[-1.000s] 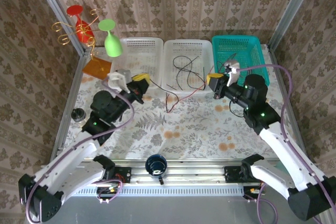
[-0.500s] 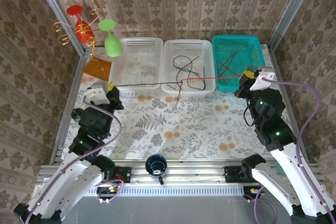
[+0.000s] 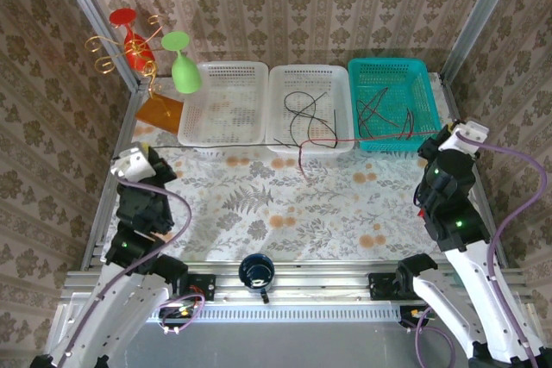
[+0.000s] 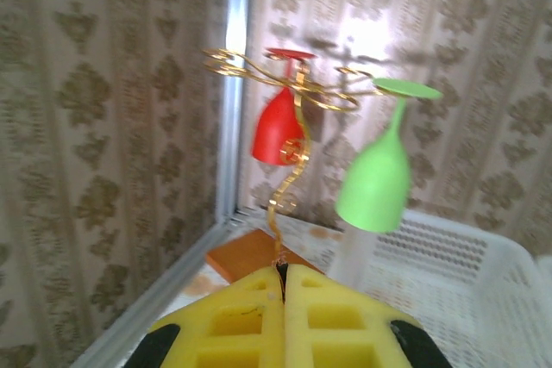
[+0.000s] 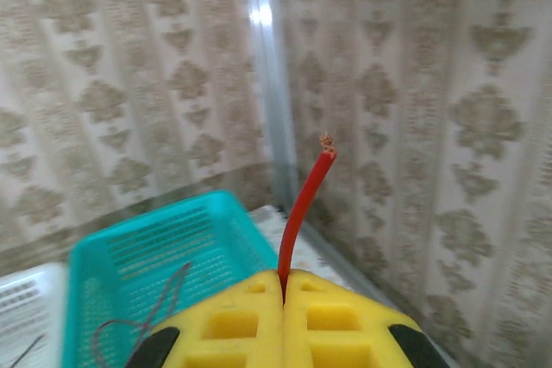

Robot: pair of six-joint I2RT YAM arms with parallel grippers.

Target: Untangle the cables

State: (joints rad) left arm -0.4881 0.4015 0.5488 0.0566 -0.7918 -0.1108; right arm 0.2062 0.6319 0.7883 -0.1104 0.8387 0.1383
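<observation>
Room: patterned wallpaper on 3 sides, metal frame posts at the corners. The worktop (image 3: 285, 204) has a floral cloth and is flat and bare mid-way, giving space to stretch wires out. Both arms sit at opp. edges, prob. to draw two strands apart. The white basket (image 3: 274, 109) holds the tangle (image 3: 302, 114), and the teal basket (image 3: 354, 84) has a few more cables (image 3: 379, 114). The right pincer (image 5: 285, 286) is clamped on the red cable (image 5: 302, 213), which runs taut to the white basket's front. The left pincer (image 4: 283, 286) has its pads pressed together, apparently nipping the black cable (image 4: 280, 269); the tip is tiny, so not certain.
</observation>
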